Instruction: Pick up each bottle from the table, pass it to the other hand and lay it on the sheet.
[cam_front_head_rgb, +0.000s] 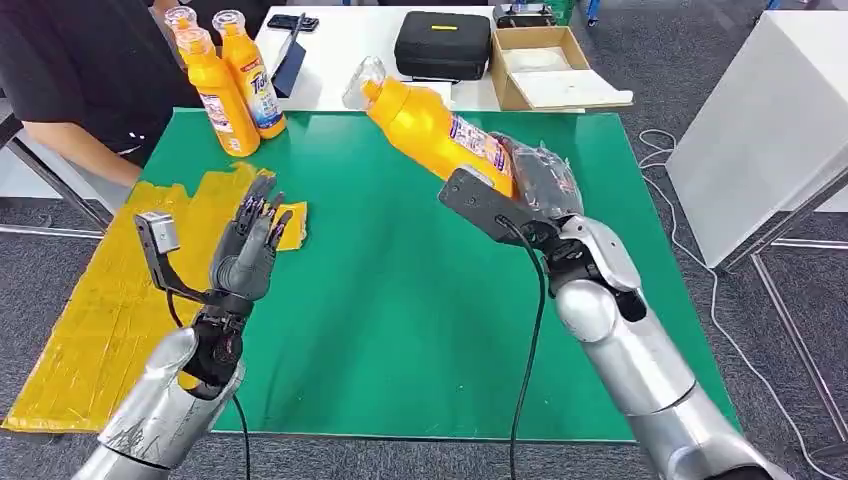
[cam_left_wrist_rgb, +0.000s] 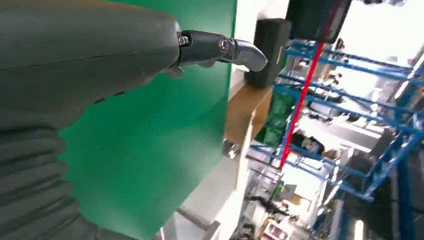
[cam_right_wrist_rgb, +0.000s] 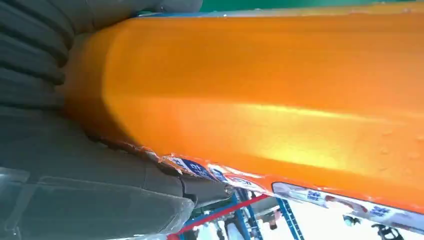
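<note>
Gripping an orange plastic bottle with a clear cap (cam_front_head_rgb: 432, 125), the right hand (cam_front_head_rgb: 535, 185) is raised above the green table (cam_front_head_rgb: 400, 300). Opposite it, the empty left hand (cam_front_head_rgb: 250, 245) is held with fingers apart; the handover is judged pending. No bottle is seen on the yellow sheet (cam_front_head_rgb: 100, 320) beyond the left hand, and three orange bottles (cam_front_head_rgb: 232, 85) remain standing.

2 brushed silver metal arms (cam_front_head_rgb: 640, 350) with scuffed, rounded shells come up from below. The dark grey, many-fingered left hand (cam_front_head_rgb: 245, 250) shows black fingertips, and a small grey camera box (cam_front_head_rgb: 158, 232) sits on a black bracket. A black cable (cam_front_head_rgb: 530, 330) hangs beside the right forearm. Grey ribbed wrist cover (cam_left_wrist_rgb: 30, 170), screws at the thumb.
</note>
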